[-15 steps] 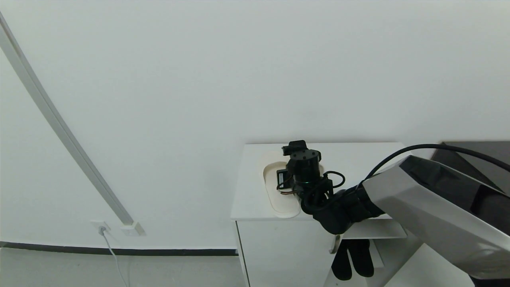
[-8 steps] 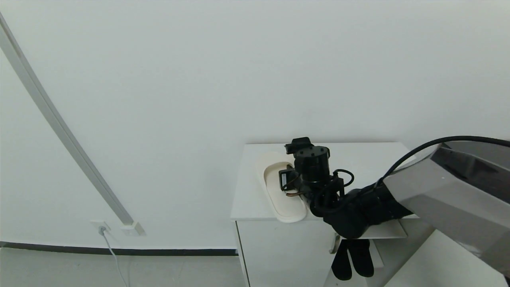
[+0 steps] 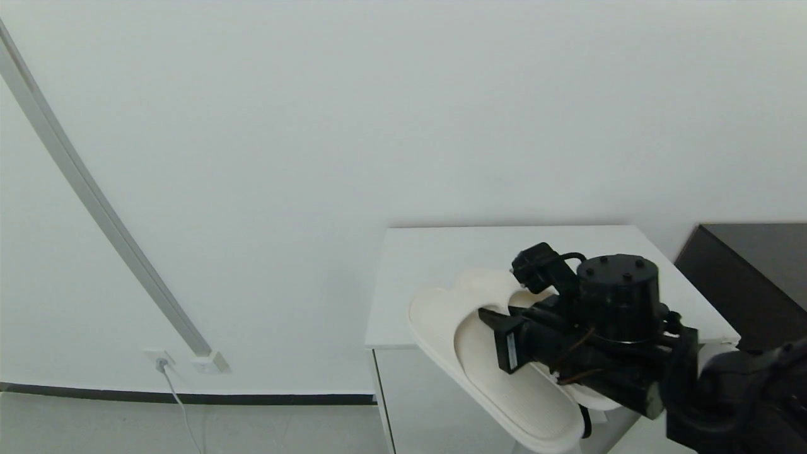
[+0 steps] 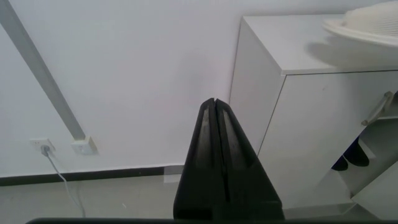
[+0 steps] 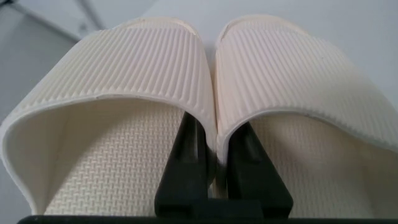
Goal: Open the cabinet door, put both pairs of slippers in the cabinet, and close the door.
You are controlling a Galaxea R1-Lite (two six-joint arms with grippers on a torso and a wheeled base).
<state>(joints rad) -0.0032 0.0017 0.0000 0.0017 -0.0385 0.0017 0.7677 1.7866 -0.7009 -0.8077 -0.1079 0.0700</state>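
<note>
Right end effector point(image 3: 488, 318) now carries the pair of cream ribbed foam slippers point(image 3: 523, 397) off the white cabinet point(image 3: 435, 277). A second ago the pair lay flat on the cabinet top with the end effector set down over it; half a second ago it had begun sliding forward. Taking the wall as 12 o'clock, the pair has come toward 5 o'clock and hangs past the front edge, lifted above the level of the top. Grip: one of the fingers point(image 5: 186, 165) sits under each strap, and the two are closed on the inner strap walls, pinching them together. Left end effector point(image 4: 215, 109) has its fingers pressed together on nothing, off the cabinet's 9 o'clock side. The black slippers point(image 4: 350, 160) already lie on a low shelf in the open compartment. Judgement: pick of the second pair done; lowering it into the compartment, release and closing the door remain. Writing: a small white label point(image 3: 512, 351) on the right end effector, print too small to read; none seen on slippers or cabinet.
</note>
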